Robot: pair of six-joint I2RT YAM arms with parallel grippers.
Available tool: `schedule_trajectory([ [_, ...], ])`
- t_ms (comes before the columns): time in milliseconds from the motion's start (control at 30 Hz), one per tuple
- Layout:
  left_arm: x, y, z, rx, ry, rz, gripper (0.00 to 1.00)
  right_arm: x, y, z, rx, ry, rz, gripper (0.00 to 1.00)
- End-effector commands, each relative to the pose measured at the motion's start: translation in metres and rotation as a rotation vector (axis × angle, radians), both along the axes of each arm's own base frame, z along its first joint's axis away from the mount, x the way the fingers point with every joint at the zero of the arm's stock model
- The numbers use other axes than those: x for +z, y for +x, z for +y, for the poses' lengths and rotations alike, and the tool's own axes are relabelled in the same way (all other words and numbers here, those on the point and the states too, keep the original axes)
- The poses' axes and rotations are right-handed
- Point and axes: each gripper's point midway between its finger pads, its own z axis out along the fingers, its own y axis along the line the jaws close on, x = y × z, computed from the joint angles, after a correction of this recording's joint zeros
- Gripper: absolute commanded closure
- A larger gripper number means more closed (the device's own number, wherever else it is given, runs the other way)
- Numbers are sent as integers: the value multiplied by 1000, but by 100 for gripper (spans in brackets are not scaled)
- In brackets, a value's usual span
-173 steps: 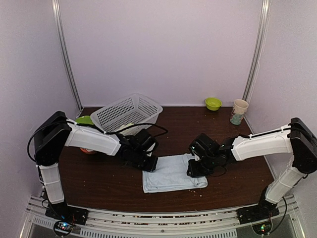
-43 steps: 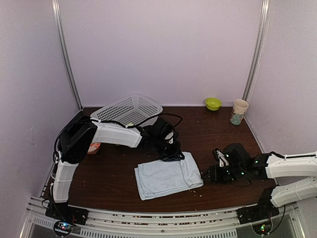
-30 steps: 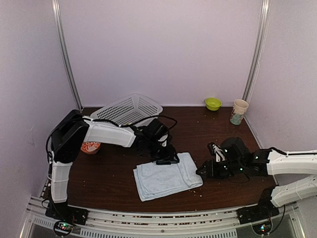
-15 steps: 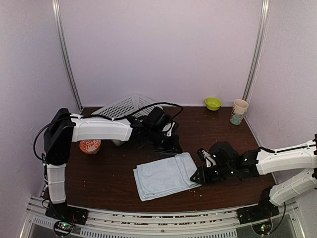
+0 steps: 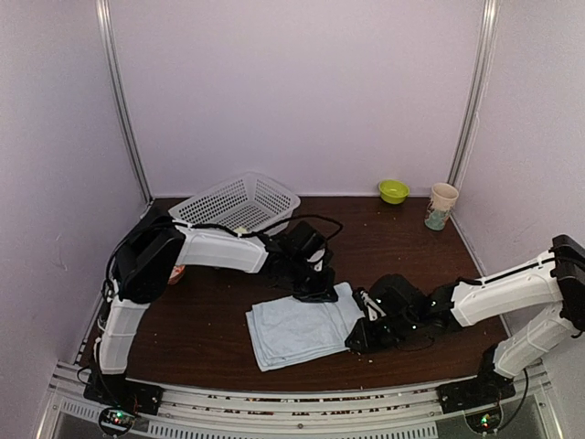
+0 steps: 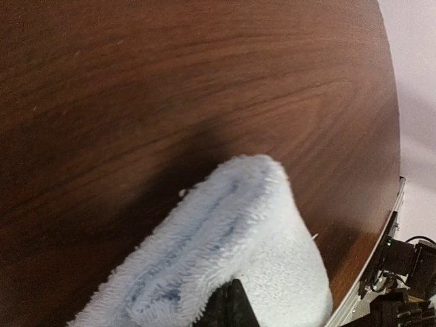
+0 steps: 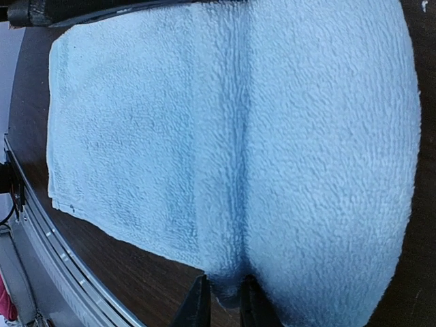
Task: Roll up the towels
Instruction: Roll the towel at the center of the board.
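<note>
The pale blue towel point(image 5: 300, 329) lies folded flat on the brown table, near the front middle. My left gripper point(image 5: 316, 285) is at its far right corner. In the left wrist view the fingers are closed together under a raised towel corner point(image 6: 231, 225). My right gripper point(image 5: 362, 337) is at the towel's near right edge. In the right wrist view the two fingertips point(image 7: 199, 300) stand close together with the puckered towel edge point(image 7: 228, 283) pinched between them, and the towel point(image 7: 204, 122) fills the view. The lime-green lemon-print towel is not visible.
A white mesh basket point(image 5: 236, 203) stands at the back left, behind the left arm. A green bowl point(image 5: 393, 190) and a paper cup point(image 5: 442, 206) stand at the back right. An orange-patterned bowl point(image 5: 176, 273) peeks out by the left arm.
My right gripper has moved left across the table onto the towel's right edge. My left gripper lifted away, then came back to the towel's far right corner.
</note>
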Motion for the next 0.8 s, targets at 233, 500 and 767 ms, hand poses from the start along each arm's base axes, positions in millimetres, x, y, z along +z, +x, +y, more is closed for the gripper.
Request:
schedule_trajectory([
  [233, -25, 2, 22, 36, 23, 32, 100, -1, -11, 5, 29, -18, 18, 77],
  [500, 28, 4, 16, -13, -46, -43, 71, 74, 9, -3, 9, 25, -152, 45],
  [767, 94, 0, 28, 12, -116, -122, 54, 88, 41, -51, -182, 26, -238, 13],
])
